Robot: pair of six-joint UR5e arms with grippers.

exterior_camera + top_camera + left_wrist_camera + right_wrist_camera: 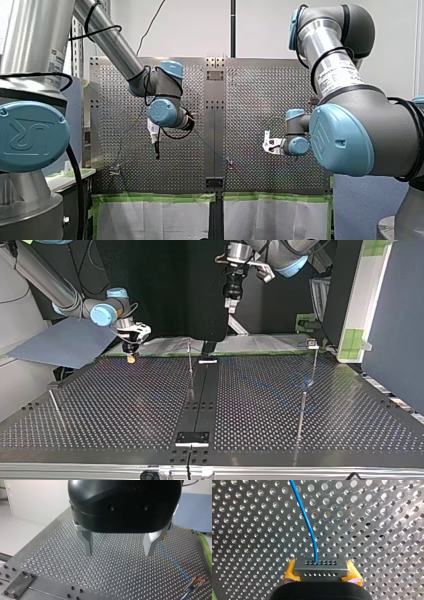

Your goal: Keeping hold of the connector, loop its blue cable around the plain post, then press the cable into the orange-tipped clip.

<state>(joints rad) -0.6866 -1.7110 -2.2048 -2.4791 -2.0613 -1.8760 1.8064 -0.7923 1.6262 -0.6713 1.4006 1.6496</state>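
My right end effector point(322, 574) clamps the connector point(320, 567) crosswise, blue cable point(305, 517) leading ahead.

The left arm point(112, 42) and right arm point(332, 65) are silver tubes with grey joints, pale blue caps point(30, 135) and looping black cables point(100, 31). The left end effector point(120, 554) is glossy black with grey metal fingers point(88, 544); the right end effector point(322, 574) carries yellow pads point(291, 571).
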